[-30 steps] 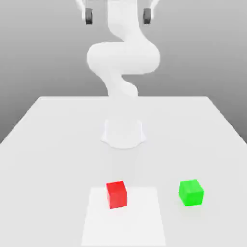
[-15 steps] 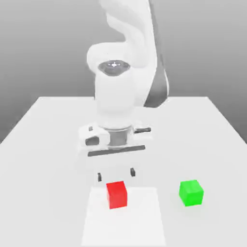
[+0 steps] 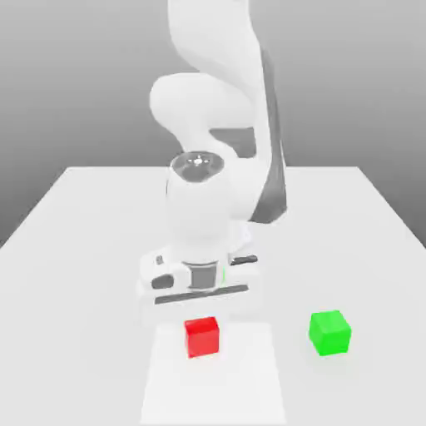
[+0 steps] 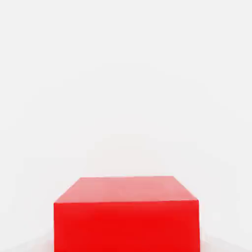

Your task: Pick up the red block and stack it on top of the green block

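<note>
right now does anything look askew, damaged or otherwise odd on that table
Nothing stands out. The red block sits flat on the white patch, just below the pincer, and the green block sits flat on the table, off to the exterior view's right. Neither block looks tipped or damaged.

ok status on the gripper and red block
Gripper low at red block, grip unclear. Block upright on white patch. Green block apart, toward the exterior view's right.

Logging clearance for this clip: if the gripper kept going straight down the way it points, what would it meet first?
Probably the red block, which sits right under the hand; whether it would touch or straddle it is unclear.
</note>
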Robot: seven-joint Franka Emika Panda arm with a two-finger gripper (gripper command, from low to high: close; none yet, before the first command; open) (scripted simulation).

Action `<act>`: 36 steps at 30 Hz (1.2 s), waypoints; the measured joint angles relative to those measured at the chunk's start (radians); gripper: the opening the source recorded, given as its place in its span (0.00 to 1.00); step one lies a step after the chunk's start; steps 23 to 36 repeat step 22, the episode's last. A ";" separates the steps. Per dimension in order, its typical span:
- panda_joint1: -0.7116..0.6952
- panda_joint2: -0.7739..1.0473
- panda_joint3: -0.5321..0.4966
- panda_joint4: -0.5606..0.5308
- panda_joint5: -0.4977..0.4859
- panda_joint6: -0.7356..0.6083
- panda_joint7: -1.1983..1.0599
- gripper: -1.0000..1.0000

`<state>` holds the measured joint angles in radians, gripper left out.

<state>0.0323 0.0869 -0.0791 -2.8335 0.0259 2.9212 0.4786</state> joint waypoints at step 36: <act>0.397 0.014 0.175 0.080 -0.059 -0.069 -0.339 1.00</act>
